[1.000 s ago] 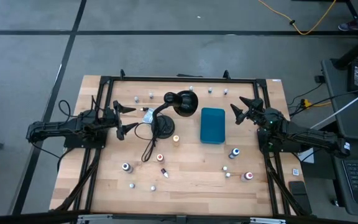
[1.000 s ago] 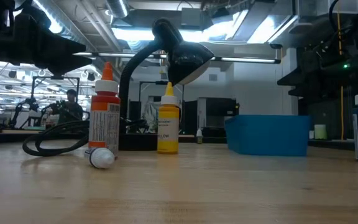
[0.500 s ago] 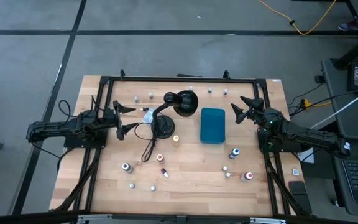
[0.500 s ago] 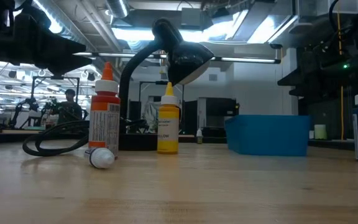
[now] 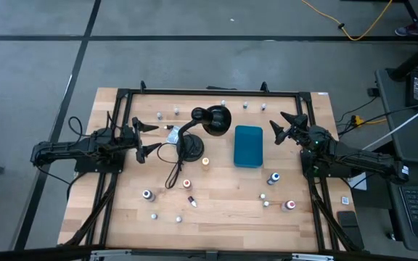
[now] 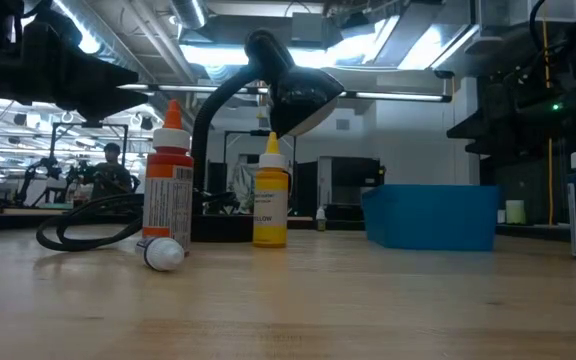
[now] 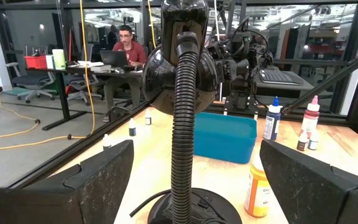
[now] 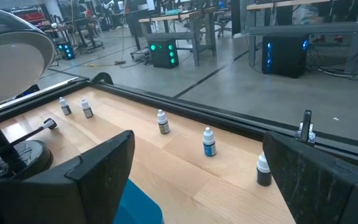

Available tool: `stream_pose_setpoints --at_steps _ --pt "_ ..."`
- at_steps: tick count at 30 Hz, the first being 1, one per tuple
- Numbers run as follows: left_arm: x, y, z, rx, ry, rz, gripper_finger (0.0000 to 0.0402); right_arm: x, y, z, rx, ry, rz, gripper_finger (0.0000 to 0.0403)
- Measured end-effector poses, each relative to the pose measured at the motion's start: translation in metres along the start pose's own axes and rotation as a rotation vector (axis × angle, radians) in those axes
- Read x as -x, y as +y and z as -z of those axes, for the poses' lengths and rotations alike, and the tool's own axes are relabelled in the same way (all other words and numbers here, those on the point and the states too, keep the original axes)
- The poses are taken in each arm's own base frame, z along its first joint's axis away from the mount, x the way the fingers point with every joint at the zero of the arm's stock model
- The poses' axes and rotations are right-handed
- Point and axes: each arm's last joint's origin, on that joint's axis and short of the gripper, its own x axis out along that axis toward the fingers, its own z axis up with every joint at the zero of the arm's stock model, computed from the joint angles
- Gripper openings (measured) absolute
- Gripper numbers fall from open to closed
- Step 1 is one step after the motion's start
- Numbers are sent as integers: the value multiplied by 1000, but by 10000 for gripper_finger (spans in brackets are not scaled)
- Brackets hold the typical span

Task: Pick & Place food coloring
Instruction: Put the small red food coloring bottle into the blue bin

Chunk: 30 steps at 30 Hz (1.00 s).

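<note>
Beside the teal box (image 5: 248, 146), food coloring (image 5: 273, 177) stands outside.

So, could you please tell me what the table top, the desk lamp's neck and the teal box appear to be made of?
Table top: pale wood, probably butcher block, with visible plank seams and grain.
Desk lamp neck: black ribbed gooseneck, glossy, likely metal or plastic; unclear which.
Teal box: smooth, evenly coloured with rounded corners, so probably plastic.

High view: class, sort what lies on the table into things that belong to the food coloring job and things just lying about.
Job: food coloring bottles, scattered over the table, and the teal box.
Lying about: desk lamp, its cord.
</note>
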Motion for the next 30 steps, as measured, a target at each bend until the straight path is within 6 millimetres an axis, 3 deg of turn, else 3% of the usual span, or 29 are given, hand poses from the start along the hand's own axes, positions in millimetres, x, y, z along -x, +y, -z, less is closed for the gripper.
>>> stream_pose_setpoints --at_steps 13,24,30 --pt "0 0 0 0 0 0 345 0 1 -4 -19 -1 0 355" --pt "0 0 0 0 0 0 345 -2 7 -69 63 23 83 355" --pt "0 0 0 1 -1 0 345 -14 8 -109 85 72 216 355"
